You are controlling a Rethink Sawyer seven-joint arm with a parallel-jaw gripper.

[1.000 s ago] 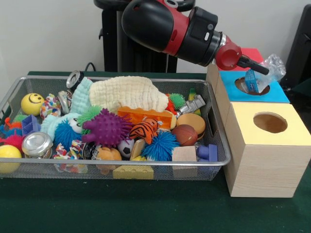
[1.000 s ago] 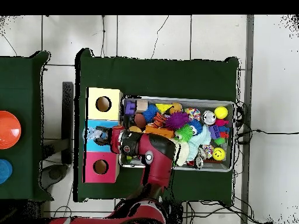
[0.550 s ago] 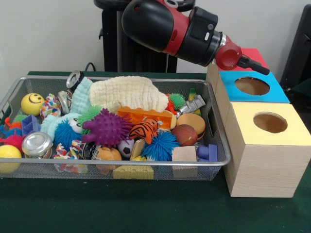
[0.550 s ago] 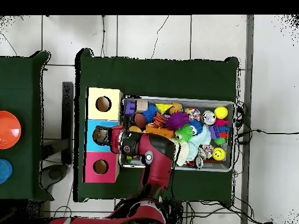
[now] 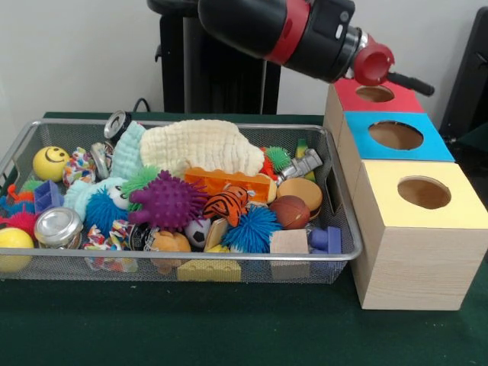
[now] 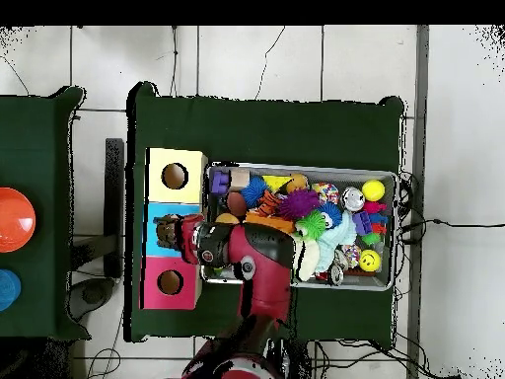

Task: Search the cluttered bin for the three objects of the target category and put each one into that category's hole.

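The gripper (image 5: 415,82) hangs empty above the blue box (image 5: 427,145), between its hole and the red box (image 5: 347,97), whether its jaws are apart I cannot tell, while the toy-crammed wire bin (image 5: 345,229) sits just beside the boxes.

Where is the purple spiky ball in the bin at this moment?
In the front view, the purple spiky ball lies near the bin's middle, in front of the cream cloth and left of the tiger-striped toy.

Wire-mesh bin (image 5: 335,255) crammed with toys. Beside it, row of three wooden boxes: yellow-topped (image 5: 457,217), blue-topped (image 5: 358,126), red-topped (image 5: 345,95), each with round hole.
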